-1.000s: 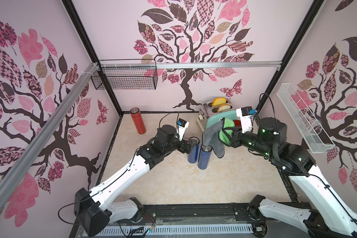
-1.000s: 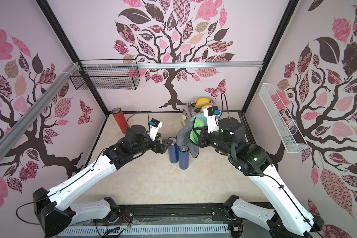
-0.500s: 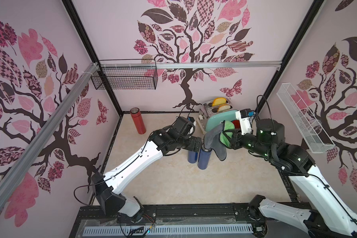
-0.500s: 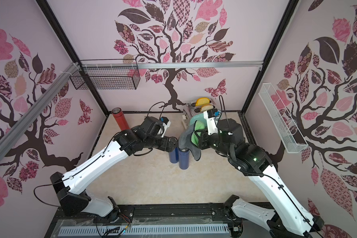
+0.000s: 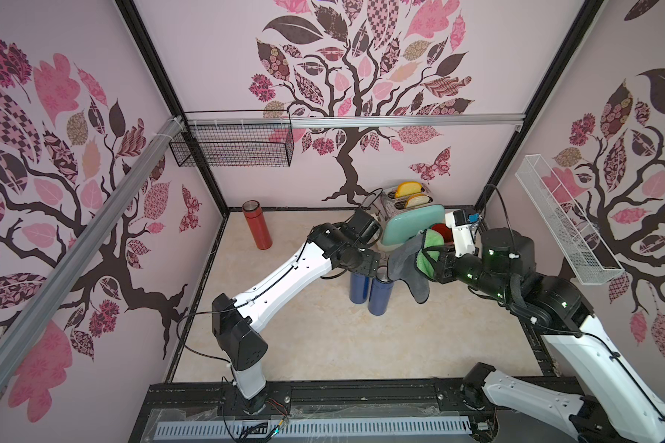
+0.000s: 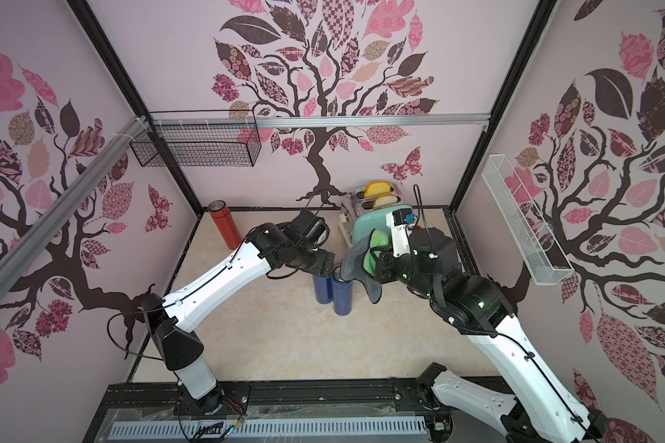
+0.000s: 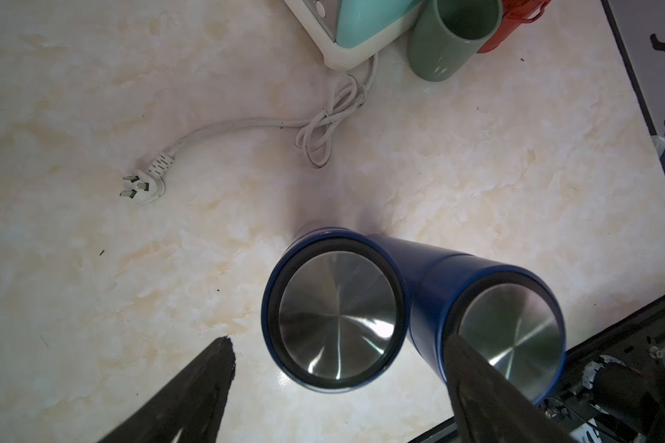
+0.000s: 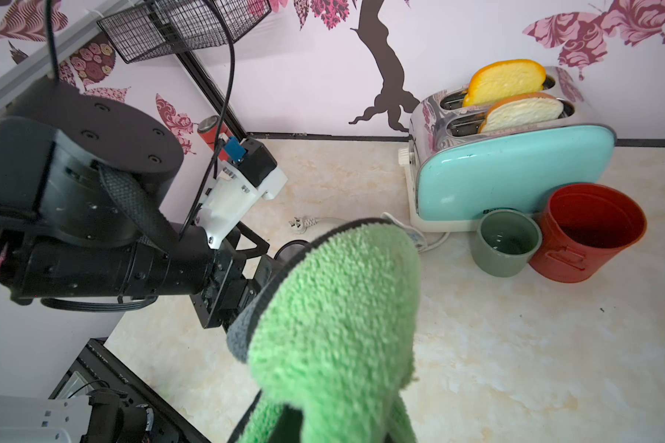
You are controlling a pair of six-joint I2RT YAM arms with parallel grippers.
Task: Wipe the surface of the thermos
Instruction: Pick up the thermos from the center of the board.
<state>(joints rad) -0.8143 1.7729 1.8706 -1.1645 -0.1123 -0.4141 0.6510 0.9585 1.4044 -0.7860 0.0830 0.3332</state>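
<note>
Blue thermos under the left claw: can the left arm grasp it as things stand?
Likely, but tight: the left claw is open above the blue thermos, yet one finger hangs over the second thermos close beside it, which may block descent.

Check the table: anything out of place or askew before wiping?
Toaster cord lies loose and unplugged on the table. The blue thermos stands against its twin, so one finger of the open left claw lines up over the twin's lid. Nothing spilled or tipped.
</note>
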